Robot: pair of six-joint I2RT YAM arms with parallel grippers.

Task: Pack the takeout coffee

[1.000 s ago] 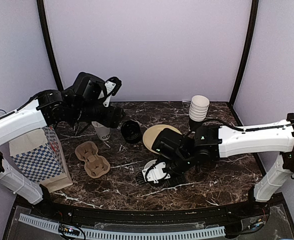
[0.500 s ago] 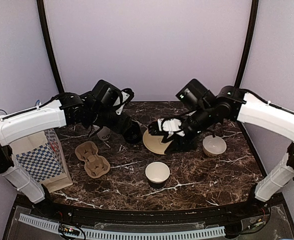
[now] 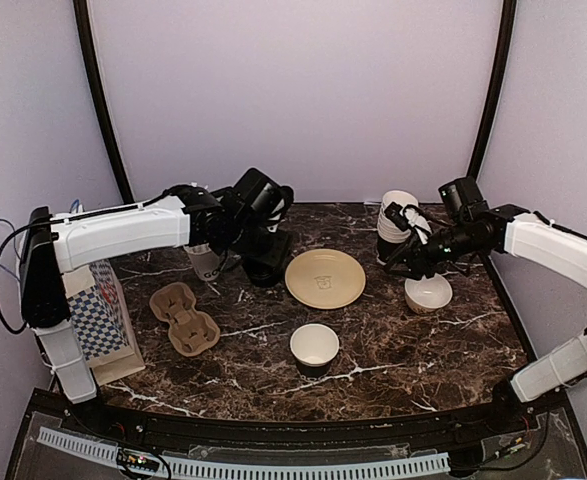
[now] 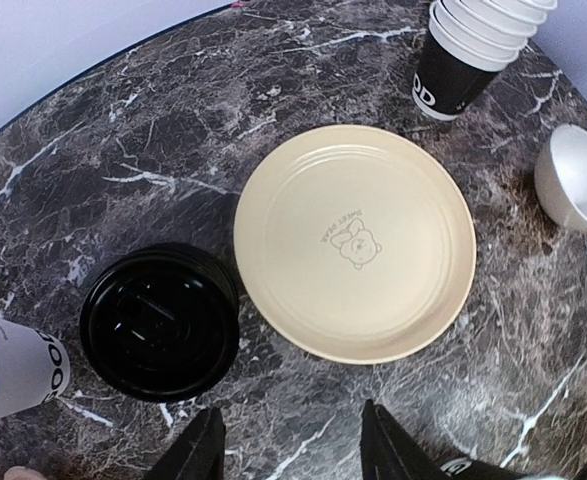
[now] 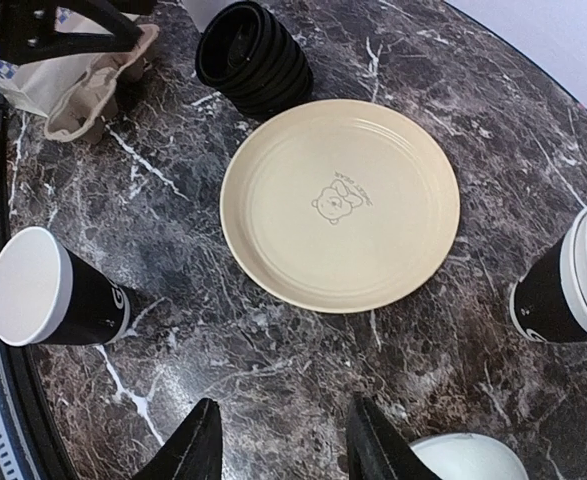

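One black "GOOD" cup [image 3: 314, 347] stands open and lidless at the front centre; it also shows in the right wrist view [image 5: 48, 290]. A stack of the same cups [image 3: 397, 218] stands at the back right and shows in both wrist views [image 4: 468, 50] [image 5: 571, 285]. A stack of black lids [image 3: 265, 264] [image 4: 160, 320] [image 5: 253, 55] sits left of the plate. My left gripper [image 3: 273, 240] [image 4: 293, 445] is open and empty, well above the table beside the lids. My right gripper [image 3: 405, 255] [image 5: 283, 440] is open and empty, between the cup stack and the bowl.
A cream plate [image 3: 324, 278] lies at the centre. A white bowl [image 3: 428, 292] sits at the right. A cardboard cup carrier [image 3: 183, 318] and a checkered paper bag [image 3: 83, 310] are at the left. A white cup of straws [image 3: 205, 262] stands behind the carrier.
My right arm has left the cup standing at the front centre and swung back right to the cup stack. My left gripper has moved right, over the lids.
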